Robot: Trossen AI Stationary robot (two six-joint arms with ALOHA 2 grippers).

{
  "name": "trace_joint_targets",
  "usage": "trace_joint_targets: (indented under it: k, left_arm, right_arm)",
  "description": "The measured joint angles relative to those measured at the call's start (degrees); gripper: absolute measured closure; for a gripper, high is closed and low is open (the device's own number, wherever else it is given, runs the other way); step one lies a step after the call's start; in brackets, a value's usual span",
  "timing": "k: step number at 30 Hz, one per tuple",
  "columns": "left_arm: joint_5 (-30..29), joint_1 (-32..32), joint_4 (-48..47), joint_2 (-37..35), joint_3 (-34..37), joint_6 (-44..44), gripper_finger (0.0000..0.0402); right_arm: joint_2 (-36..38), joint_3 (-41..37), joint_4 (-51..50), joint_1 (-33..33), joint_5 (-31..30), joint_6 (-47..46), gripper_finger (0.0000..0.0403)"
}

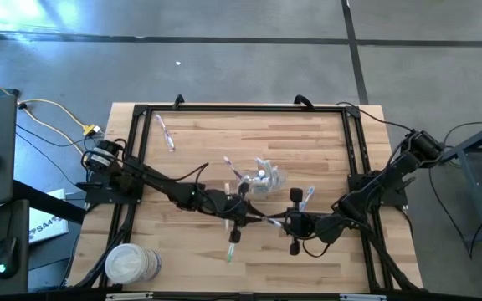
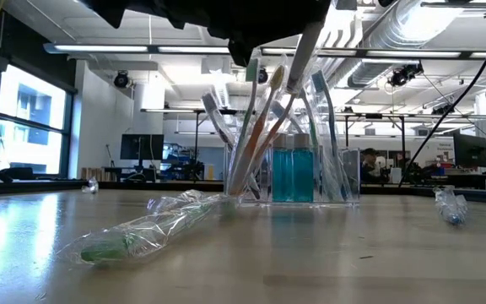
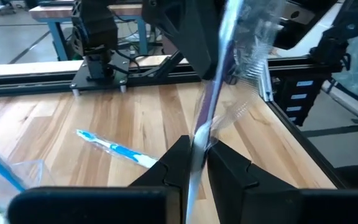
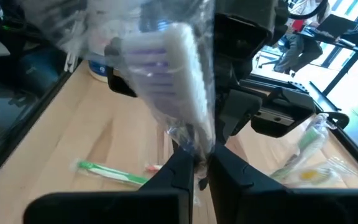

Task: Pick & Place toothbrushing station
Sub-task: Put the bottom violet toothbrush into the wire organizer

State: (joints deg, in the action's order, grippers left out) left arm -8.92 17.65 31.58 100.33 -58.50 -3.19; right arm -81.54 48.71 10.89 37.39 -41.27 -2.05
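A white toothbrush with purple bristles [image 4: 169, 68], still in clear wrap, is held above the table's middle between both grippers. My left gripper [image 3: 196, 163] is shut on one end of it and my right gripper [image 4: 194, 167] on the other. In the high view the two meet nose to nose, the left gripper [image 1: 249, 219] and the right gripper [image 1: 276, 221]. Just beyond them the small transparent container [image 1: 264, 177] stands on the table with several toothbrushes leaning in it [image 2: 260, 127]. My left gripper pinches the wrapped handle [image 3: 199, 134] between its two fingers, coming nearly level from the table's left. The handle runs on from the fingers toward the right gripper, clear of the table. My right gripper pinches the wrap and the brush's neck [image 4: 191, 140] just below the bristle head, coming nearly level from the table's right. The head stands out beyond the fingers, lifted clear.
A green wrapped toothbrush [image 1: 233, 243] lies near the front and a blue one [image 1: 308, 198] on the right. Another wrapped one [image 1: 165, 134] lies at the far left. A white round tub sits at the near left corner. A black frame rail [image 1: 241, 109] rims the table.
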Motion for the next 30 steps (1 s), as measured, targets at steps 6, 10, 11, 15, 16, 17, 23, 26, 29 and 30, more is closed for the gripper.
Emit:
trace_joint_targets:
  k: [6,10,11,15,16,17,23,26,29,30]
  left_arm:
    - [-0.2,0.0,0.0,0.0,0.0,-0.1,0.0348]
    - [-0.3,0.0,-0.2,0.0,0.0,-0.1,0.0346]
    - [-0.3,0.0,-0.3,0.0,0.0,0.0,0.0345]
    - [-0.3,0.0,-0.6,0.0,0.0,0.1,0.0344]
    - [-0.3,0.0,-0.6,0.0,0.0,0.1,0.0344]
    - [-0.3,0.0,-0.6,0.0,0.0,0.2,0.0343]
    - [-0.3,0.0,-0.5,0.0,0.0,-1.7,0.0293]
    - [-0.9,0.0,-0.5,0.0,0.0,-2.5,0.0245]
    - [-1.0,0.0,-0.4,0.0,0.0,-3.1,0.0200]
    - [-1.0,0.0,-0.5,0.0,0.0,-3.2,0.0188]
  right_arm:
    - [0.0,0.0,-0.3,0.0,-0.3,0.6,0.0385]
    - [0.0,0.0,-1.1,0.1,-0.3,0.0,0.0385]
    - [0.0,0.0,-1.4,0.1,-0.3,-0.3,0.0385]
    - [0.0,0.0,-2.5,0.1,-0.3,-1.2,0.0385]
    - [0.0,0.0,-2.7,0.1,-0.3,-1.2,0.0385]
    - [0.0,0.0,-2.9,0.1,-0.3,-1.3,0.0385]
    - [0.0,0.0,-5.1,0.7,-0.8,-2.5,0.0386]
    - [0.0,0.0,-6.2,1.6,-2.6,-2.7,0.0386]
    - [0.0,0.0,-8.4,2.9,-7.2,-2.6,0.0385]
    - [0.1,0.0,-9.5,3.3,-9.4,-2.7,0.0386]
